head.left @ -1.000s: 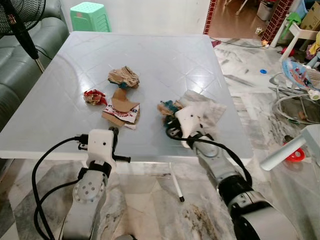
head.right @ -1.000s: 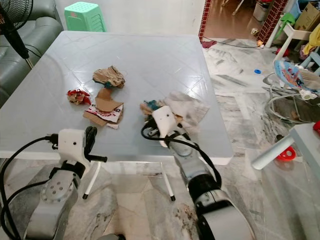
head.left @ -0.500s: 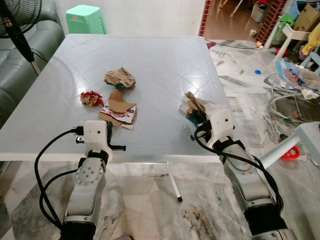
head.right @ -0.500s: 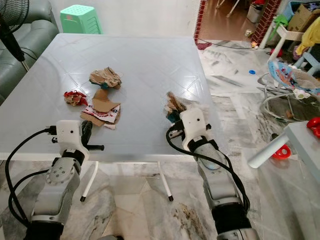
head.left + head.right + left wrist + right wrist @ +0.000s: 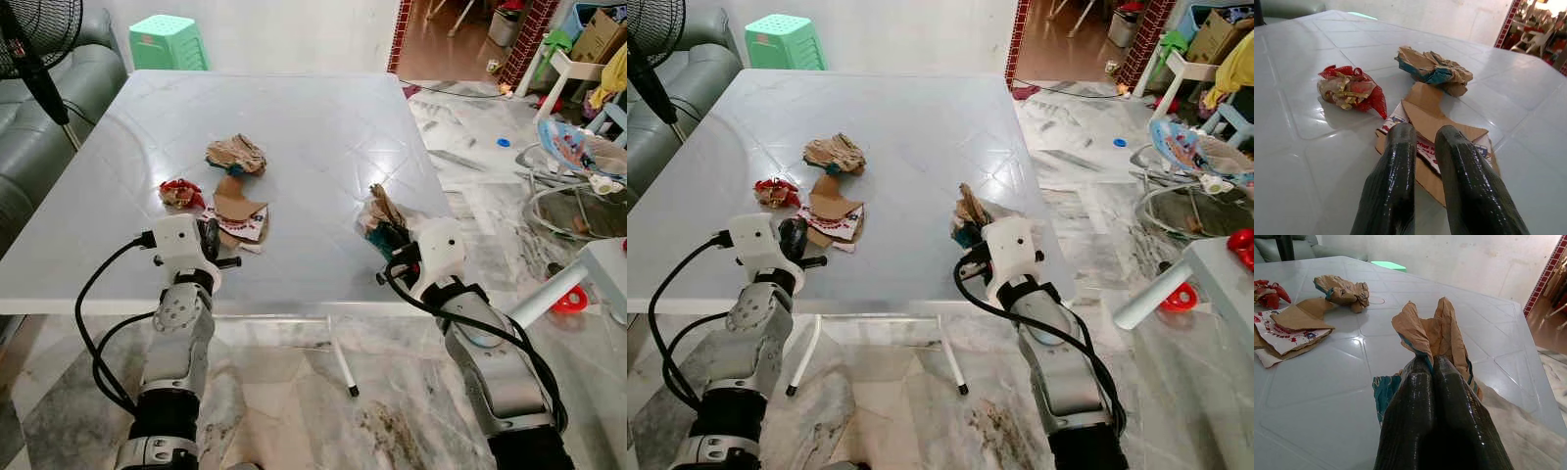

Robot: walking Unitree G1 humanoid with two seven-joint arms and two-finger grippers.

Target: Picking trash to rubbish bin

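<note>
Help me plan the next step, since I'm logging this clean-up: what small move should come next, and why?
Probably carry the crumpled brown paper away from the table toward a bin. The right gripper is shut on it and holds it above the table's near right edge. Three scraps are left: a red wrapper, flat cardboard and another paper wad, before the left gripper.

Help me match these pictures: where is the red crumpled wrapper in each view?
Left eye: red wrapper, mid-left on the table.
Right eye, left, beyond the left hand.
Left wrist, upper left.
Right wrist, far left edge.
Shared landmark: flat cardboard piece beside it.
</note>
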